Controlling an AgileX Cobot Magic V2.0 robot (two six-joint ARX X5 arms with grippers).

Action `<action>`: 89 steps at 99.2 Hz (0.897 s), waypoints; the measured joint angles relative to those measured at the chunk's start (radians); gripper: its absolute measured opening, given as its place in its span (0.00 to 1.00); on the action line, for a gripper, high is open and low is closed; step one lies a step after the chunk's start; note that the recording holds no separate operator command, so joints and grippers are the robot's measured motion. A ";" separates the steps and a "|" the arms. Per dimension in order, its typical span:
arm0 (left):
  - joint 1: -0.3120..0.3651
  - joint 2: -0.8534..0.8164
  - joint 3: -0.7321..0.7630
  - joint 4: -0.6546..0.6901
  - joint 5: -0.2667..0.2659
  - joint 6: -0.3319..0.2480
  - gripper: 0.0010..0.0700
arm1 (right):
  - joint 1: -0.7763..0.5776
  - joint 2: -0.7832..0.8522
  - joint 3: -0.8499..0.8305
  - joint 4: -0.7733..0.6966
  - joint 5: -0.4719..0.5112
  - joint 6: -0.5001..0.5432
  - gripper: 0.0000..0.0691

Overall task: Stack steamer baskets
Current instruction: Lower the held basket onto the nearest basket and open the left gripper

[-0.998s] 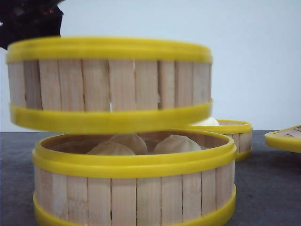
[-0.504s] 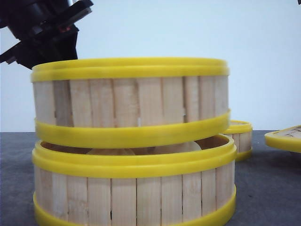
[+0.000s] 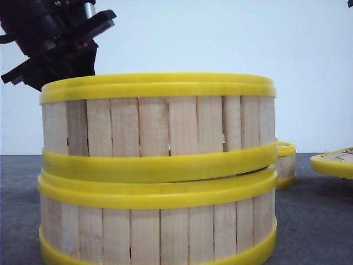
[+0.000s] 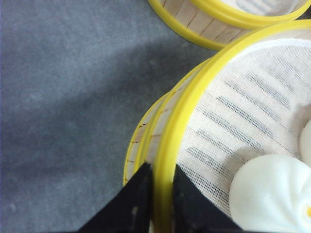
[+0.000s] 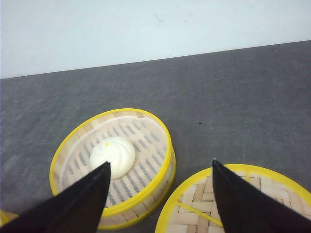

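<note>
In the front view one steamer basket point(image 3: 160, 121) lies on top of another steamer basket point(image 3: 160, 232), slightly tilted with its right side a little higher. My left gripper point(image 3: 77, 69) comes down at its far left edge. In the left wrist view the left gripper point(image 4: 163, 177) is shut on the upper basket's yellow rim point(image 4: 167, 141). One finger is inside on the cloth liner and one is outside. A white bun point(image 4: 272, 194) lies inside. A third steamer basket point(image 5: 114, 160) holding one bun sits below my open right gripper point(image 5: 160, 167).
A flat woven lid with a yellow rim point(image 5: 233, 204) lies on the dark grey table beside the third basket, at the right edge of the front view point(image 3: 333, 163). The third basket point(image 3: 285, 165) shows behind the stack, and a pale wall stands behind the table.
The upper basket came down from hovering above the lower one and now rests on its rim, shifted slightly right. The buns in the lower basket are now covered.
</note>
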 joint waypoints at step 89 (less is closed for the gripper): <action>-0.006 0.001 0.000 0.012 -0.030 -0.023 0.34 | 0.000 0.000 0.000 -0.001 0.000 0.000 0.59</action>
